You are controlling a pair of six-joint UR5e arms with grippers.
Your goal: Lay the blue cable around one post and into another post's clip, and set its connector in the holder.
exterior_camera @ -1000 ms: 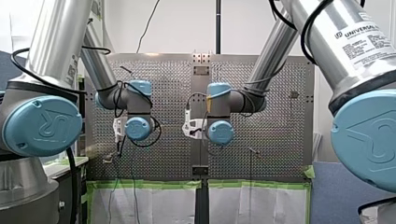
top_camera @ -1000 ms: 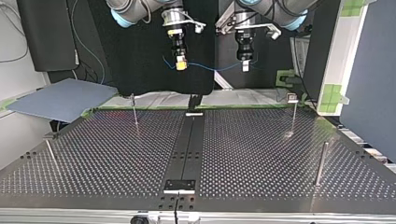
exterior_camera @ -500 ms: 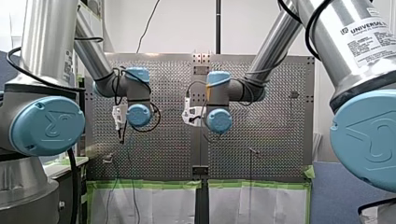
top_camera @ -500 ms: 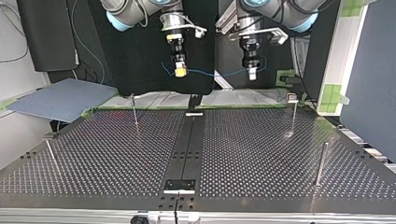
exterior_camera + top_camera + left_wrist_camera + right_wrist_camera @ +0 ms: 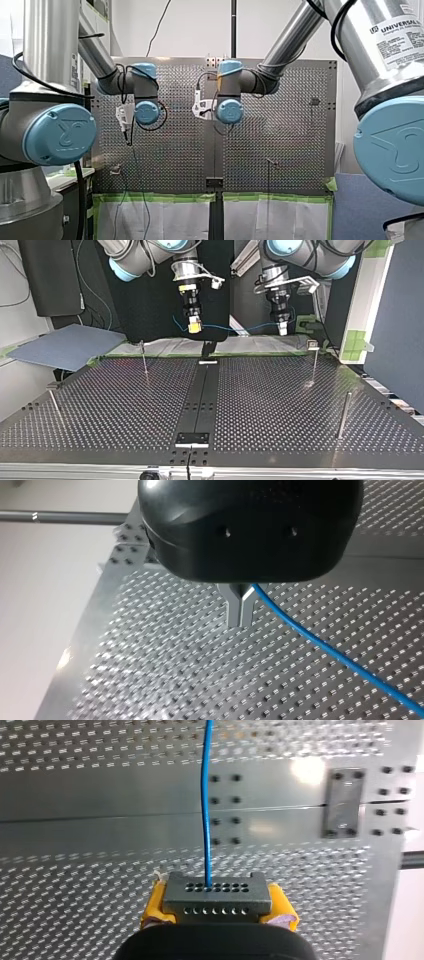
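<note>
Likely mid-carry: right end effector (image 5: 194, 326) clamped the connector (image 5: 217, 892), left end effector (image 5: 241, 620) pinched the cable (image 5: 207, 795); next needed lowering around a post (image 5: 144, 357).

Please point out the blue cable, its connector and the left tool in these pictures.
blue cable (image 5: 205, 795), right wrist view, on its straight stretch.
connector (image 5: 216, 897), right wrist view, on its grey face with holes.
left tool (image 5: 241, 621), left wrist view, between its metal fingertips.

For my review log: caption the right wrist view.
Yellow-padded right gripper clamps the grey connector, blue cable running ahead over the perforated table.
</note>
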